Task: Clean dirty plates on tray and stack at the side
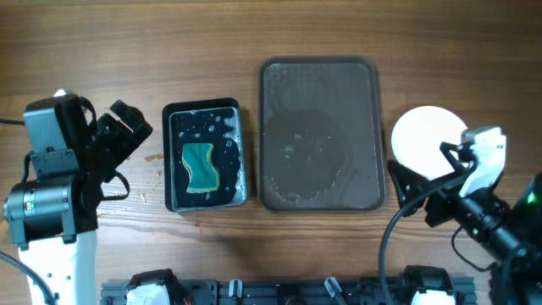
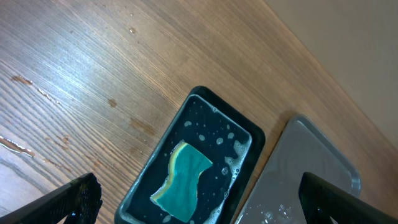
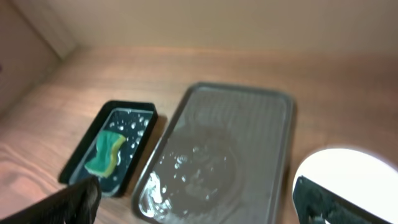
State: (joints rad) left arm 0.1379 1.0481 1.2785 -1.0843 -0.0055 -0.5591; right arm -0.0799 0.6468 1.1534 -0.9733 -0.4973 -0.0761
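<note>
The dark grey tray (image 1: pixel 320 76) lies at the table's middle, wet and holding no plates; it also shows in the right wrist view (image 3: pixel 273 124) and at the edge of the left wrist view (image 2: pixel 311 149). White plates (image 1: pixel 426 140) sit stacked on the table right of the tray, plain white on top; how many are in the stack I cannot tell. The stack shows in the right wrist view (image 3: pixel 345 171) too. My right gripper (image 1: pixel 432 174) is open and empty, just in front of the stack. My left gripper (image 1: pixel 127 131) is open and empty, left of the basin.
A black basin (image 1: pixel 206 108) with soapy water and a green sponge (image 1: pixel 201 167) stands left of the tray; the sponge also shows in the left wrist view (image 2: pixel 181 180). Water drops lie on the wood near the basin.
</note>
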